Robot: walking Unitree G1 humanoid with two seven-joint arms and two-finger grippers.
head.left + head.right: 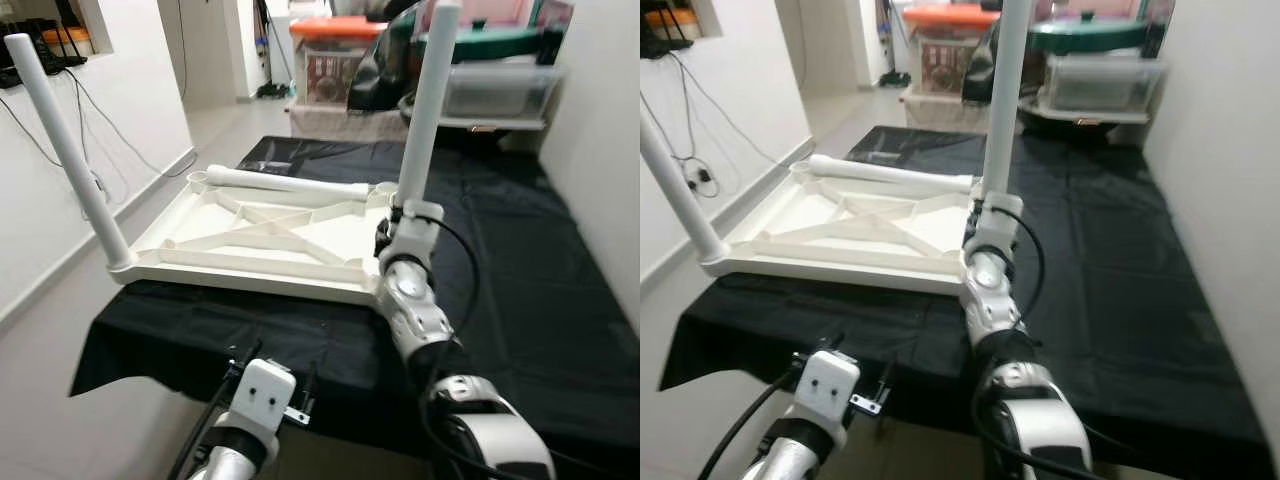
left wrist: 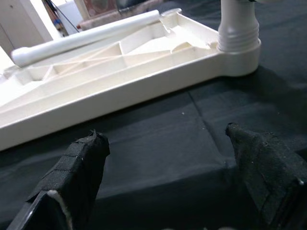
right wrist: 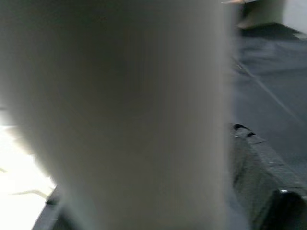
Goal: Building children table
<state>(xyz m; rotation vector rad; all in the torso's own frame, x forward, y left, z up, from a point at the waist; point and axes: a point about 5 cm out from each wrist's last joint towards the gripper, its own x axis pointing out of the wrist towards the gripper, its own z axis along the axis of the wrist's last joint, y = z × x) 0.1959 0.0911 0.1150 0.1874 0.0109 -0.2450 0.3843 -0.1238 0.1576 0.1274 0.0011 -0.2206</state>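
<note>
The bench (image 1: 520,290) is covered by a black cloth that hangs over its near edge. An inverted white tabletop (image 1: 250,240) lies directly on the cloth at the left, ribbed underside up. One loose white leg (image 1: 285,182) lies across its far edge.

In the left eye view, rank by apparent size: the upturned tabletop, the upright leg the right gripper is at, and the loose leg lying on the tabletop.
1. Upturned tabletop, clearly largest.
2. Upright leg at the right gripper, longer and thicker.
3. Loose leg, smallest, but it lies farther away, so 2 versus 3 is unsure.
</note>
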